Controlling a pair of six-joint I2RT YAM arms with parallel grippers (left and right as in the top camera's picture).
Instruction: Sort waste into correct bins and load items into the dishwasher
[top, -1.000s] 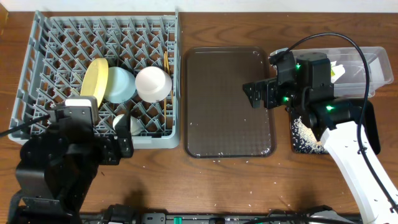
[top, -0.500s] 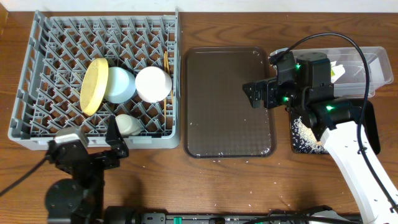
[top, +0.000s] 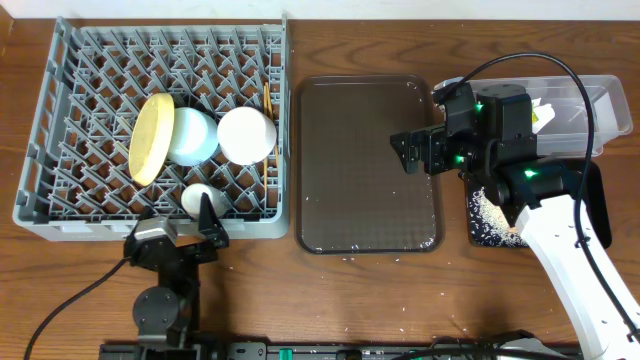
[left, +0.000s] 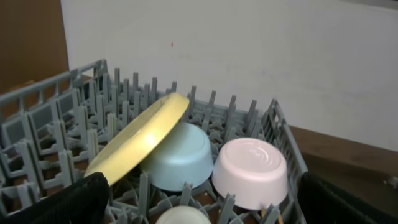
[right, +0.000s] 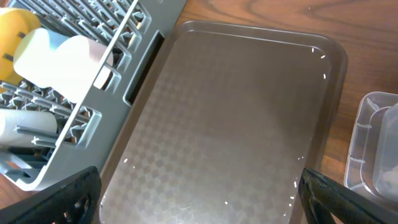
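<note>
The grey dish rack (top: 60, 150) holds the yellow plate (top: 148, 138) on edge, the light blue bowl (top: 196, 135) and the white bowl (top: 247, 135) upside down, the small white cup (top: 198, 197), and chopsticks (top: 267, 100). My left gripper (top: 195, 225) is open and empty at the rack's front edge. In the left wrist view (left: 202, 190) it faces the plate (left: 140, 137), blue bowl (left: 177, 158), white bowl (left: 249, 171) and cup (left: 183, 216). My right gripper (top: 412, 150) is open and empty over the brown tray (right: 236, 124). The clear tub (top: 595, 100) holds a pale wrapper (top: 541, 117). Rice scraps (top: 490, 215) lie in the black tray (top: 602, 215).
The large brown serving tray (top: 368, 230) lies between the rack and the bins, with a few crumbs on the table near its front edge. My right arm covers much of both bins. The rack's corner (right: 140, 43) and the tub's edge (right: 373, 149) show in the right wrist view.
My left arm has drawn back from over the rack toward the table's front edge, uncovering the small white cup. The right arm has not moved.
</note>
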